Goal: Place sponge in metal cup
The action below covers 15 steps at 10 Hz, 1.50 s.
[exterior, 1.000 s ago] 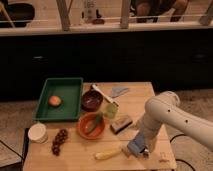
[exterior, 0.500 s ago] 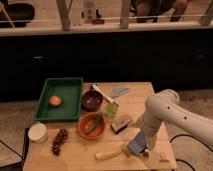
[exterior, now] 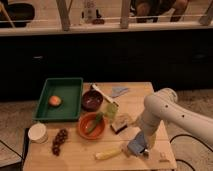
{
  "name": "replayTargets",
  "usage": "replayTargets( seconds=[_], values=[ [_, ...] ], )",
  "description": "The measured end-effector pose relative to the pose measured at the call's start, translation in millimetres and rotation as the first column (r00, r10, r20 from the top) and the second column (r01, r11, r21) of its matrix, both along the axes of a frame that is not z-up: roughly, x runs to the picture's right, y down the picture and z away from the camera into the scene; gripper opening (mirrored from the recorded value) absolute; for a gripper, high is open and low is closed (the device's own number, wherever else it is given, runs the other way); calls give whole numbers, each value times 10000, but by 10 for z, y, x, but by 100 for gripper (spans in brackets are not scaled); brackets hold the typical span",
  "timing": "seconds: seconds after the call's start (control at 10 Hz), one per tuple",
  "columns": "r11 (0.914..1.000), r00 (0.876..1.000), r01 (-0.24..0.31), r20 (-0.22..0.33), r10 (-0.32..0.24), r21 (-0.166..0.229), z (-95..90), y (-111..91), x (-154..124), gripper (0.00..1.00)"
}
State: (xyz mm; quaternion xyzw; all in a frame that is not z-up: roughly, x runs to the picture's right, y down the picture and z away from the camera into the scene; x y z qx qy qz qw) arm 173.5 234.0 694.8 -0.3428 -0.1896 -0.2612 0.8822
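**Pincer [exterior: 142,148] above desk, near right corner of desk [exterior: 142,97]**

Placement on the desk seems to be made as a sorting scene. A green tray [exterior: 60,116] is set at the left edge with an orange fruit [exterior: 55,101] inside. A dark bowl [exterior: 92,100] and an orange bowl [exterior: 91,126] are kept around the middle, and a white cup [exterior: 37,132] and grapes [exterior: 60,141] are toward the near left corner. The metal cup cannot be made out for sure; a small pale bluish shape is seen at the pincer, close to the near right corner, just beside a yellow banana-like piece [exterior: 107,154].

The sponge [exterior: 121,123] is taken to be the tan block with a dark side, which lies flat on the desk between the orange bowl and the arm. This reading is a judgement only. If it is right, the sponge is not yet lifted and the main step is not yet done.

The arm is bent downward, and the pincer is held well above the desk. Whether the pincer is touching the cup or holding it cannot be told. How far the pincer is open cannot be told either, and nothing can be confirmed as held in it.
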Motion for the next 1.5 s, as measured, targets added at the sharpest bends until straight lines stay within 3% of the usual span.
replayTargets(
  seconds=[1.5],
  values=[
    [9999,9999,80,-104,-81,-69,19,-2,-5,80]
  ],
)
